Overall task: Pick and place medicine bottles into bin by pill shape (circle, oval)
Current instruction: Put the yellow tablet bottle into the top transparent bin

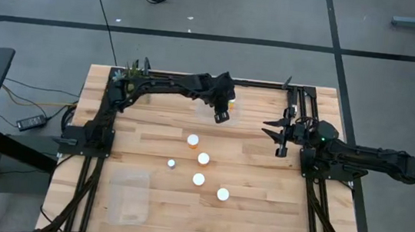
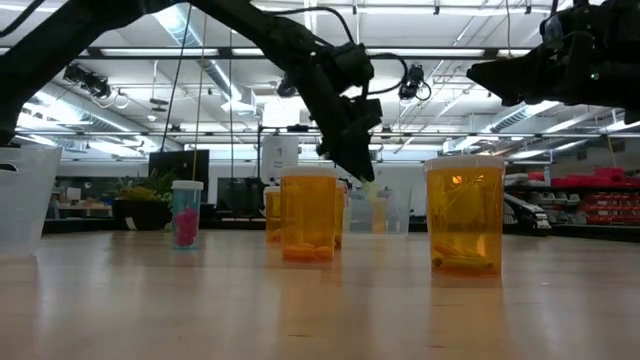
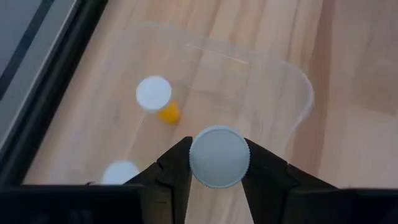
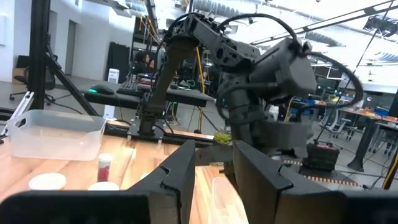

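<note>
Seen from above, with 12 o'clock at the table's [image 1: 154, 110] far edge, the left arm reaches in from 10 o'clock. The left gripper [image 1: 221, 117] hangs just 12 o'clock of the table's middle. Its fingers [image 3: 176, 167] are clamped on the sides of a bottle's white cap [image 3: 219, 157], which fills the gap between them.

Below this held bottle lies a clear bin [image 3: 300, 84]. Two more bottles are inside its walls: one [image 3: 154, 94] with orange showing beside its cap, and one [image 3: 121, 172] at the edge of the wrist view.

Five bottles stand loose near the table's middle. The first [image 1: 193, 139] is nearest the left gripper, at its 7 o'clock. A second [image 1: 203, 159] stands just 5 o'clock of the first. A small-capped one [image 1: 172, 162] sits at the second's 8 o'clock. A fourth [image 1: 198, 179] is at the second's 6 o'clock, and the fifth [image 1: 222, 194] is at the fourth's 4 o'clock.

A second clear bin [image 1: 130, 194] rests at the table's 7 o'clock, well apart from the bottles.

The right gripper [image 1: 279, 136] waits at the table's 3 o'clock side, pointing toward 9 o'clock. Its fingers [image 4: 180, 167] stand apart with nothing between them.

A plant [image 1: 135, 70] sits at the 11 o'clock corner.
</note>
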`<control>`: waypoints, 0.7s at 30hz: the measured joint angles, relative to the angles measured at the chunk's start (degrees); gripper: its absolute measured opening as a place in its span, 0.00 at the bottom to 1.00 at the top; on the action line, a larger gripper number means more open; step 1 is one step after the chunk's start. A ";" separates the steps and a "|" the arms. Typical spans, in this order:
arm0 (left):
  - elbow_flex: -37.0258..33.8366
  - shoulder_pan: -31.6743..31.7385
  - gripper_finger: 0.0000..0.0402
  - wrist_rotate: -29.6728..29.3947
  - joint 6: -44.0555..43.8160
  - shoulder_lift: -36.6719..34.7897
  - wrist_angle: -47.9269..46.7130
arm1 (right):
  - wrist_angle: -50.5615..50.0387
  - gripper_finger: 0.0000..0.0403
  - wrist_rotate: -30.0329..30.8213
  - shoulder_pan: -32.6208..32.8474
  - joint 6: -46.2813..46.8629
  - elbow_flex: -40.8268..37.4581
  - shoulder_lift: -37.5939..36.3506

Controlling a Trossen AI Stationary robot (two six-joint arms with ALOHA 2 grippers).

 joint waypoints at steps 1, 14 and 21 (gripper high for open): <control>0.00 0.00 0.32 0.47 -0.42 0.35 0.29 | -0.03 0.29 0.00 0.00 0.00 0.00 0.00; 0.02 -0.09 0.33 2.07 -1.11 3.09 -0.94 | -0.48 0.29 0.00 0.00 0.00 0.00 0.00; -0.07 -0.07 0.32 1.95 -0.74 4.28 -0.69 | -0.58 0.29 0.01 0.00 0.00 0.00 0.00</control>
